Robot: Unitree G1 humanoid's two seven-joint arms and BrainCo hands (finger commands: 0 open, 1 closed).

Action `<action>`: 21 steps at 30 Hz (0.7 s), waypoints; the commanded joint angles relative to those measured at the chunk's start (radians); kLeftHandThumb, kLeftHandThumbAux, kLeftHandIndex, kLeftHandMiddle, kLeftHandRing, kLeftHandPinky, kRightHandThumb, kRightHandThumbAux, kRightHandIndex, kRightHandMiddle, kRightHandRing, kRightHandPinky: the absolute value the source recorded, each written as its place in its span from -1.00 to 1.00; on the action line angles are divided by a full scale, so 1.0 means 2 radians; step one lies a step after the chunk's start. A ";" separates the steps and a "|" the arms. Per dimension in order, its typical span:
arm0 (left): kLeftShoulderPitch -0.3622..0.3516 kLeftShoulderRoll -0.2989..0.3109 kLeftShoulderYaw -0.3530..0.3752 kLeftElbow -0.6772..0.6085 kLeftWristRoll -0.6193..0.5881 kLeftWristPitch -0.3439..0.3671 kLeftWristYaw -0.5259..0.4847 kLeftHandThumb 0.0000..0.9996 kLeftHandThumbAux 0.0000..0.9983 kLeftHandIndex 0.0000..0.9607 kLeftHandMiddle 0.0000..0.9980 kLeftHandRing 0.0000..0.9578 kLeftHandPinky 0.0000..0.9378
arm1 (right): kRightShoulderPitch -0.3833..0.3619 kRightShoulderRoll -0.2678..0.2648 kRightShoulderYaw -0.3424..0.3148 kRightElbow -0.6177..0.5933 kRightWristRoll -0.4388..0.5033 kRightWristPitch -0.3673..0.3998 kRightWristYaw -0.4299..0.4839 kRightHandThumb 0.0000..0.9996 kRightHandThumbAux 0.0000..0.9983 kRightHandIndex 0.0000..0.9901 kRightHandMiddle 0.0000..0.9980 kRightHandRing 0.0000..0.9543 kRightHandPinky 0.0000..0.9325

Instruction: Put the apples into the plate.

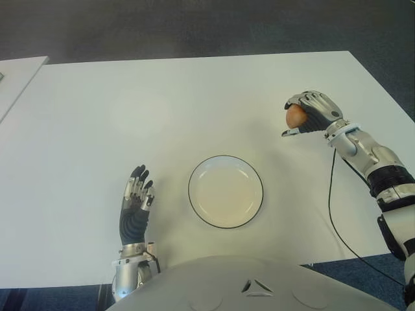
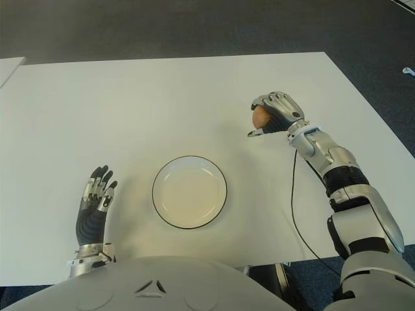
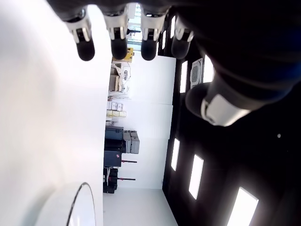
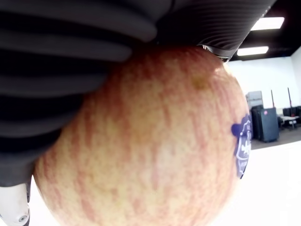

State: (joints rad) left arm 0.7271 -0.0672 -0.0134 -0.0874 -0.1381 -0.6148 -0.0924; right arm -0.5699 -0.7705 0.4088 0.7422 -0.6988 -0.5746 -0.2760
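My right hand [image 1: 303, 115] is over the right side of the white table, its fingers curled around a red-yellow apple [image 1: 296, 116]. In the right wrist view the apple [image 4: 150, 141] fills the picture, with a small blue sticker on its side and the dark fingers [image 4: 70, 61] wrapped over it. The white plate [image 1: 225, 191] with a dark rim sits near the table's front edge, left of and nearer than the apple, with nothing in it. My left hand [image 1: 135, 204] shows left of the plate, fingers straight and spread.
The white table [image 1: 168, 110] stretches wide behind the plate. A thin black cable [image 1: 332, 207] runs from my right forearm across the table's right front part. A second white surface [image 1: 16, 78] adjoins at the far left.
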 commanded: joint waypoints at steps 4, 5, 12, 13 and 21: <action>-0.003 -0.004 0.000 0.006 0.001 0.005 0.003 -0.77 0.16 -0.91 -1.00 -1.00 -1.00 | 0.023 -0.002 -0.026 -0.047 0.012 0.010 0.035 1.00 0.33 -0.16 0.06 0.12 -0.05; -0.003 -0.004 0.000 0.007 0.001 0.004 0.003 -0.77 0.16 -0.91 -1.00 -1.00 -1.00 | 0.026 -0.002 -0.028 -0.053 0.012 0.012 0.040 1.00 0.32 -0.15 0.07 0.15 -0.06; -0.005 -0.005 0.001 0.009 -0.003 0.003 0.003 -0.76 0.17 -0.90 -1.00 -1.00 -1.00 | 0.040 -0.003 -0.039 -0.091 0.007 0.013 0.058 1.00 0.32 -0.14 0.08 0.16 -0.06; -0.005 -0.005 0.001 0.009 -0.004 0.003 0.002 -0.76 0.17 -0.90 -1.00 -1.00 -1.00 | 0.042 -0.003 -0.041 -0.095 0.006 0.013 0.059 1.00 0.32 -0.15 0.07 0.16 -0.05; -0.007 -0.004 0.003 0.011 -0.007 0.004 0.002 -0.74 0.16 -0.90 -1.00 -1.00 -1.00 | 0.115 0.009 -0.053 -0.259 0.006 0.035 0.098 1.00 0.33 -0.17 0.04 0.12 -0.06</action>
State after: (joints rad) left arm 0.7205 -0.0685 -0.0129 -0.0779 -0.1475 -0.6149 -0.0925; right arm -0.4027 -0.7697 0.3144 0.3760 -0.6915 -0.5244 -0.1289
